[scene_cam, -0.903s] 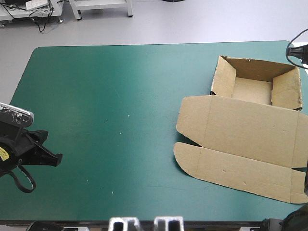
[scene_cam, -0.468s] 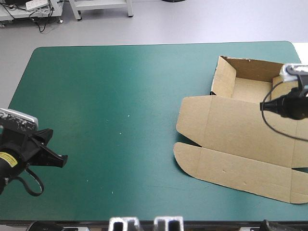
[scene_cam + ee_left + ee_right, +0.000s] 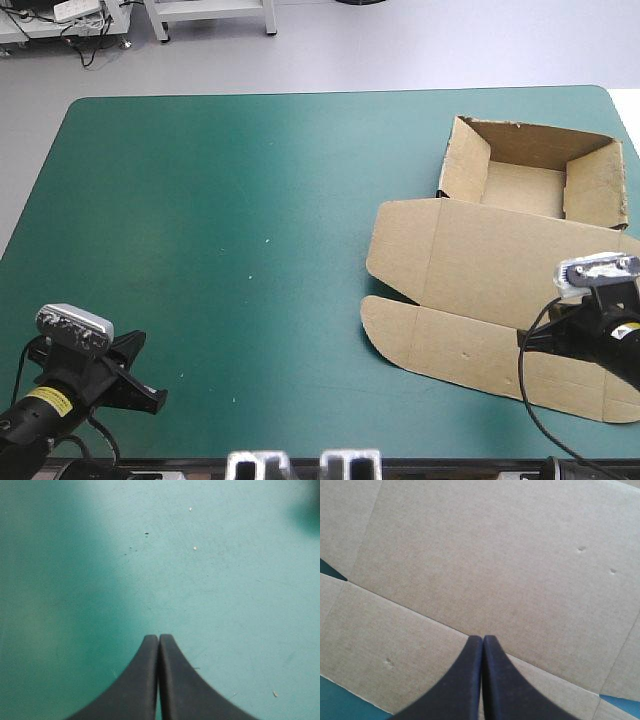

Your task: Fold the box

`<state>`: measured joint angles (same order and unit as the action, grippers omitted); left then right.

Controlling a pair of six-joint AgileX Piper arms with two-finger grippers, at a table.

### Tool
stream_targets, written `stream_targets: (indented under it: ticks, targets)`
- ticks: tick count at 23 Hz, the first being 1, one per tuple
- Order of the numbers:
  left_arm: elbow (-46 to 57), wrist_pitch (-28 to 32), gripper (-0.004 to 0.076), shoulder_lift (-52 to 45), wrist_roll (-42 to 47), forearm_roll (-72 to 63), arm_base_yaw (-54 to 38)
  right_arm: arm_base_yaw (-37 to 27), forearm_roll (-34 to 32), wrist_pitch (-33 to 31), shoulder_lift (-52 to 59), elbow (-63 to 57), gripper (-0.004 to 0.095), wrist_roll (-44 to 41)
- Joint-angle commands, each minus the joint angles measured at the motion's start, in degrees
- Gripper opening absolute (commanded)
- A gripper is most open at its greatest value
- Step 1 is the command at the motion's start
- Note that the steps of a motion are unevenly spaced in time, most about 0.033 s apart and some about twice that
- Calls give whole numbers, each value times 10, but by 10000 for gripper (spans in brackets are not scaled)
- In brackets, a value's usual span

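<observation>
The brown box of cut corrugated board lies on the right half of the bench with the teal-green cover. Its tray with raised walls stands toward the far edge, and its lid lies flat toward the near edge, ending in a long flap. The right gripper, black fin-shaped fingers pressed together and holding nothing, hovers over the crease between lid and flap. The left gripper, likewise closed and empty, hangs over bare cover by the near left corner, well apart from the box. The board looks light, stiff and smooth, likely to slide if pushed. It should bend only along its scored lines, so the flap's free edge seems the best hold.
</observation>
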<state>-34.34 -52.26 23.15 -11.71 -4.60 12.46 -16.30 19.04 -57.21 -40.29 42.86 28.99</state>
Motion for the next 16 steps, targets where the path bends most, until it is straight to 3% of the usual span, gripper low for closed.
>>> stream_targets:
  ticks: [1,8,16]
  targets:
    - [14,51,-11,-26,-17,-21,0,1,23,56,44,-37,-19,13]
    - [68,47,-11,-71,-26,-38,0,1,41,89,101,-146,-19,33]
    - [68,46,-11,-72,-23,-38,0,1,56,93,103,-147,-19,33]
